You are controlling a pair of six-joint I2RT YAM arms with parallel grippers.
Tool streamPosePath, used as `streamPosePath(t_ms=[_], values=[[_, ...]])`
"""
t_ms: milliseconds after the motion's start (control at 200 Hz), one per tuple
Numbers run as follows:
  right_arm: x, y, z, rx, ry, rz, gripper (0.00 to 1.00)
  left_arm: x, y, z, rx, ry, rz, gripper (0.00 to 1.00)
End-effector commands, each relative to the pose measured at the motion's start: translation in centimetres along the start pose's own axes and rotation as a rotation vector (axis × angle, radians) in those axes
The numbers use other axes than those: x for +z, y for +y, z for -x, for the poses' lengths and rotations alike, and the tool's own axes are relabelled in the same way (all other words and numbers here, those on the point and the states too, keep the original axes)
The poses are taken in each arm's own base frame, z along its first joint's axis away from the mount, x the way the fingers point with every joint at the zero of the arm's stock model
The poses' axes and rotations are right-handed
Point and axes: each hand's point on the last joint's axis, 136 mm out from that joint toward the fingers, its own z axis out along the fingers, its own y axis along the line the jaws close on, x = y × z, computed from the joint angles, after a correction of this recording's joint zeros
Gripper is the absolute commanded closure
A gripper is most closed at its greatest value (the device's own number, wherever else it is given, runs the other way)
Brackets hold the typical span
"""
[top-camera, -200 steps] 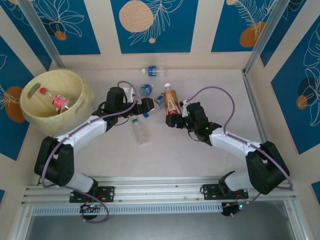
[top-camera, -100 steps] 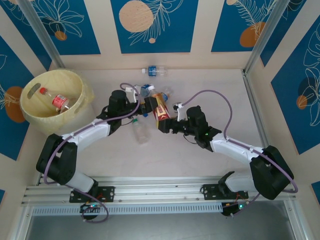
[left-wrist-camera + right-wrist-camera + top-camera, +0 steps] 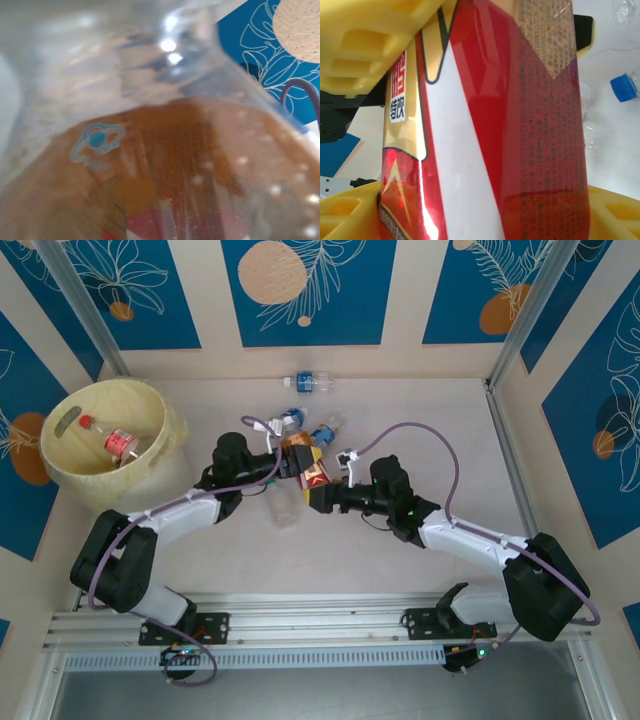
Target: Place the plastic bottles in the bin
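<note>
The right hand (image 3: 322, 495) is gripping the red-labelled bottle (image 3: 311, 476) across its body. In the right wrist view its yellow fingers (image 3: 365, 45) are pressing on opposite sides of the label. The left hand (image 3: 287, 462) is sitting right at the other end of the same bottle. I cannot tell whether its jaws are closing on the bottle or standing clear, because the left wrist view is giving a blurred close look at clear plastic and orange label. The bottle is lying tilted between the two hands over the middle of the counter (image 3: 420, 420), well apart from the bin (image 3: 60, 465).

The label is showing red, gold and white bands, with black Chinese characters on a white patch (image 3: 397, 95) and a block of print too fine to read. A small blue ringed-planet logo (image 3: 97, 140) is showing on the orange part.

The bin is standing at the far left of the pale counter and holding a red-capped bottle (image 3: 118, 443). A blue-labelled bottle (image 3: 312, 383) is lying by the back wall, two blue-labelled bottles (image 3: 292, 420) (image 3: 325, 432) are lying just beyond the hands, and a clear bottle (image 3: 283, 505) is lying beside the left arm. Blue wall panels (image 3: 305, 290) with leaf drawings and peach circles are enclosing the counter.
</note>
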Motion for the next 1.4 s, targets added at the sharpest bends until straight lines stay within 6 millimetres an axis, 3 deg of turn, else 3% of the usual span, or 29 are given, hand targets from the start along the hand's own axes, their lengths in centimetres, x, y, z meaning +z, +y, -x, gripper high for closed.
streamPosePath(t_ms=[0,210,300,395,540,640,810,1030,1230,1395], values=[[-1.0,2.5,2.1,-0.045,-0.062,0.056,0.38,-0.6,-3.2,0.1,0.054,0.008,-0.090,0.19],[-2.0,3.1,2.0,-0.080,-0.048,0.048,0.27,-1.2,-4.1,0.6,0.067,-0.002,-0.078,0.29],[-2.6,3.4,1.7,-0.115,-0.034,0.047,0.11,-1.5,-4.2,1.2,0.086,-0.025,-0.041,0.32],[-3.4,3.2,1.6,-0.161,-0.038,0.018,0.00,-1.9,-4.2,2.7,0.112,-0.078,0.015,0.34],[-5.7,2.5,2.8,-0.253,-0.101,-0.085,0.00,-3.7,-4.2,6.3,0.220,-0.176,0.201,0.36],[-7.7,-0.3,4.6,-0.265,-0.197,-0.279,0.00,-6.9,-5.4,9.8,0.357,-0.304,0.373,0.37],[-10.6,-4.3,5.8,-0.195,-0.307,-0.496,0.00,-15.9,-8.2,16.3,0.544,-0.624,0.730,0.39],[-12.5,-6.2,6.5,-0.109,-0.414,-0.578,0.00,-23.1,-10.8,20.6,0.705,-0.716,1.082,0.38],[-13.7,-7.0,6.8,-0.052,-0.443,-0.596,0.00,-29.8,-9.3,23.4,0.634,-0.735,1.321,0.38],[-14.3,-7.2,7.4,-0.038,-0.462,-0.604,0.01,-34.5,-6.1,23.2,0.513,-0.659,1.510,0.38]])
